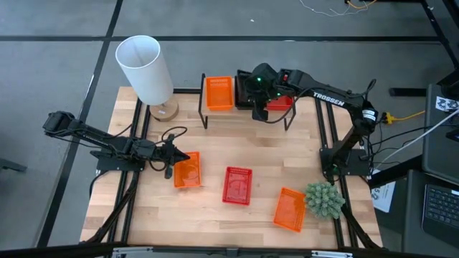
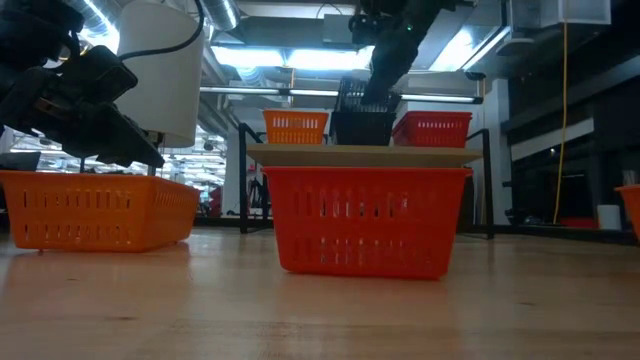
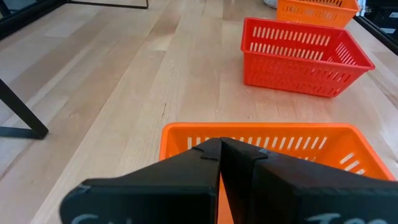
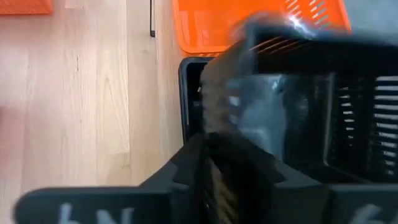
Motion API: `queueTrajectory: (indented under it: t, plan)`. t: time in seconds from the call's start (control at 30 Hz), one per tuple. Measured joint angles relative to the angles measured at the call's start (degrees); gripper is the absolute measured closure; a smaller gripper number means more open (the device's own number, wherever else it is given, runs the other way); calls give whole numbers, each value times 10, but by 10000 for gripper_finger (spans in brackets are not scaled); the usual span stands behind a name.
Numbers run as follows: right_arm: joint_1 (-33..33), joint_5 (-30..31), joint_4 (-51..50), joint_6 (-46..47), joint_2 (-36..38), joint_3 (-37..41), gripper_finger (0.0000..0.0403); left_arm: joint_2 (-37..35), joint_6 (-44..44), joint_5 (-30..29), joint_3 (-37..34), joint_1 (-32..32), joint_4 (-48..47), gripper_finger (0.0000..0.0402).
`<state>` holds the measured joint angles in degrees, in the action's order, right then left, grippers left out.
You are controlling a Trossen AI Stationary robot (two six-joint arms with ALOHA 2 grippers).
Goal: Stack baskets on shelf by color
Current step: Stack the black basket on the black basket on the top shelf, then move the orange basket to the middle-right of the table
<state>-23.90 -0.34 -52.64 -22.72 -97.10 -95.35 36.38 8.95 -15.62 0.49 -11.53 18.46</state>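
Shelf (image 1: pixel 247 107), rear of desk (image 1: pixel 237 215): one orange basket (image 1: pixel 219 92) at one end, a black basket (image 2: pixel 362 120) in the middle, a red basket (image 2: pixel 432 128) at the other end. Right end effector (image 1: pixel 252 92): over the shelf at the black basket; whether its fingers grip cannot be told. Left end effector (image 1: pixel 174 158): fingers together above an orange desk basket (image 1: pixel 188 170). Loose on desk: red basket (image 1: pixel 237 185), orange basket (image 1: pixel 289 209).

Slotted plastic baskets (image 3: pixel 303 55), wooden table (image 3: pixel 124 81)
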Motion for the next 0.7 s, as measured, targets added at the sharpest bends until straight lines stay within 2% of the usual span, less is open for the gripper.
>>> queueTrajectory:
  t: [0.23,0.47,0.6,0.7]
  plan:
    - [0,-1,6,16,0,0,264,0,0,0,0,0,0,401]
    - [15,-13,-7,49,18,-18,243,0,0,0,0,0,0,401]
    - [32,-14,-85,114,22,-64,242,0,0,0,0,0,0,401]
    - [47,-49,-164,201,22,-87,242,0,0,0,0,0,0,401]
